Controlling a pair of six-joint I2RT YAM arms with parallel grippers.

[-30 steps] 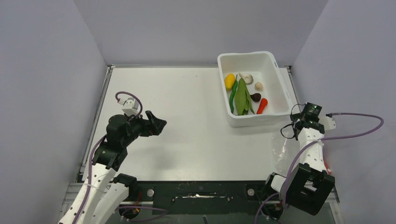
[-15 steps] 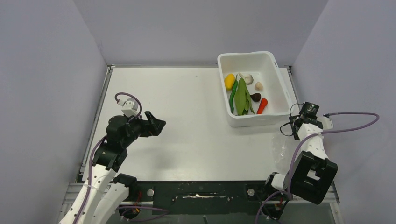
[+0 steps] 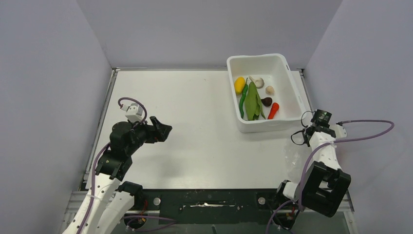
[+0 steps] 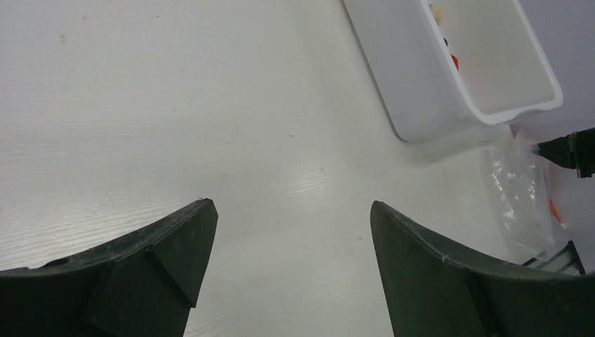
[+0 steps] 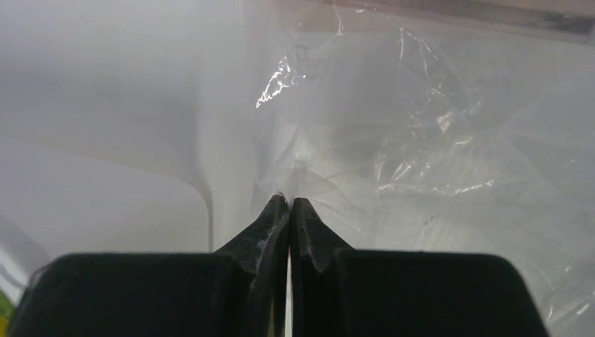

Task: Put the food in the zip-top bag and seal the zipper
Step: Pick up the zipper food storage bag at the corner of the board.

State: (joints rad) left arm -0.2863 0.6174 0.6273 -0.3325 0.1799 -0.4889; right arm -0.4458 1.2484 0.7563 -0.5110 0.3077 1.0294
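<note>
White plastic tub sits at two o'clock on the desk in the top view; in it lies the food: a yellow lump at its ten o'clock corner; a thin green pepper and a flat green leaf side by side, long axes twelve to six; beige pieces toward twelve; a maroon piece; an orange-red cone at five o'clock, slanted one to seven. The zip-top bag lies on the desk at four o'clock, just beside the right arm, too faint to give its axis; the left pincer hangs at eight o'clock, well apart from both.

Left wrist view: its jaws spread wide over bare desk, gripping nothing; the tub is at one o'clock; the bag lies at four o'clock near the tub's corner, long axis roughly twelve to six, the red-orange zipper along its three o'clock edge; the right pincer reaches in at the bag's upper end.

Right wrist view: that pincer is closed tip to tip; the crumpled film puckers into the tips, a fold apparently nipped between them.
</note>
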